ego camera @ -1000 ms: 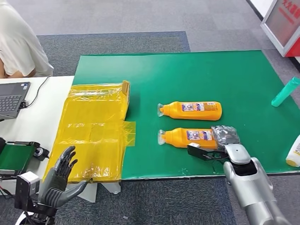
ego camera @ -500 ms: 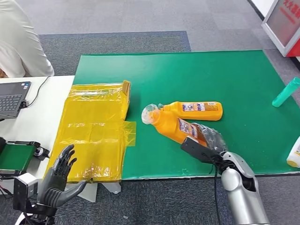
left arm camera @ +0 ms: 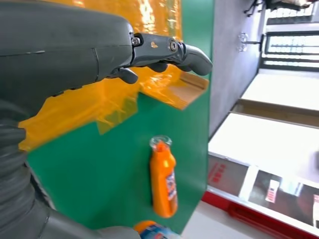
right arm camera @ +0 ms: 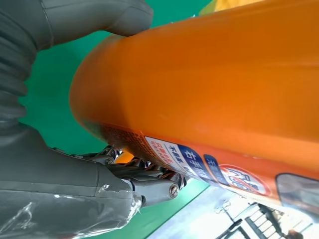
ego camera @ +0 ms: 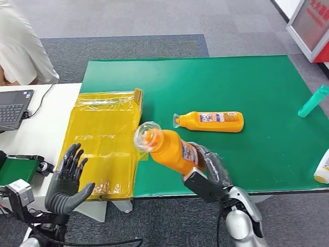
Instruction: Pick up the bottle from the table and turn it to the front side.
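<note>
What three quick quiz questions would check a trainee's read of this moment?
1. True or false: the right hand grips the lifted orange bottle by its base end.
2. What lies under the open left hand? A) laptop B) yellow plastic sheet C) teal bottle
3. How many orange bottles lie on the green mat?

Key: 1 true; 2 B; 3 one, the second orange bottle, flat on its side.
</note>
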